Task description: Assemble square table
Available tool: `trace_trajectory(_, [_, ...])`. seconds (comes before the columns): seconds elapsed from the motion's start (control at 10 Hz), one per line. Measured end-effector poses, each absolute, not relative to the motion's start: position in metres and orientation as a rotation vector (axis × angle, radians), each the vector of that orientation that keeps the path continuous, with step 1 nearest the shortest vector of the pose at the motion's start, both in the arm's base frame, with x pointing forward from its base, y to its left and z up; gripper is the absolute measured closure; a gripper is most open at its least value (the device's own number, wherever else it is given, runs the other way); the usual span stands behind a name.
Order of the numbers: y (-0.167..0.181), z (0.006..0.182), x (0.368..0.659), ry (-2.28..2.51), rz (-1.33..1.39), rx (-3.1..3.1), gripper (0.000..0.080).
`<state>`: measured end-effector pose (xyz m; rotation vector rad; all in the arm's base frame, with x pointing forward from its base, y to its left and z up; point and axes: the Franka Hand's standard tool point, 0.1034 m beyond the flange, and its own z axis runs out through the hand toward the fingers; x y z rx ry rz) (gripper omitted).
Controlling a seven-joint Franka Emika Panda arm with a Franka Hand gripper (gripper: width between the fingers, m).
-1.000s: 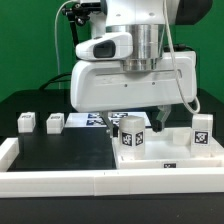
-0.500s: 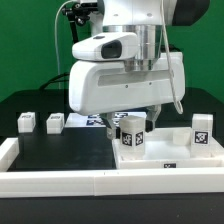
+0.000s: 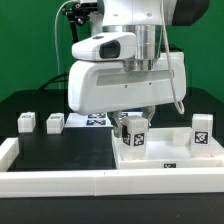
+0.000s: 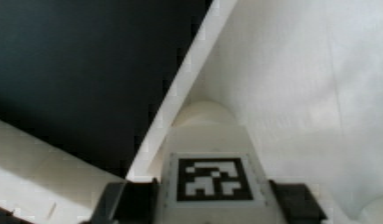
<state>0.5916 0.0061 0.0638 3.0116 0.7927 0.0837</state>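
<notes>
Wrist view: fingers (image 4: 117, 203) of the gripper (image 4: 209, 205) flank the tagged post (image 4: 213, 150), one on each side; whether they are clamped on it cannot be told. The post stands upright between them, long axis vertical, on the square slab (image 3: 165, 155). Two loose posts (image 3: 26, 122) lie well apart from the fingers.

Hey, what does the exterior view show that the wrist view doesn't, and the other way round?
Only exterior: two loose posts at the exterior view's left, a third post at its right, the marker board, the front rail. Only wrist: a close look from above at the fingers flanking the tagged post; contact unclear. Both: that post, standing on the white slab.
</notes>
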Motion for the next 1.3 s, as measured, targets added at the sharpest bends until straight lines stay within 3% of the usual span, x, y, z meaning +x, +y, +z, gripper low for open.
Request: trace_trajectory(1.3, [0.0121,0.0628,0.5932,-1.031,0.119,3.011,0.0509])
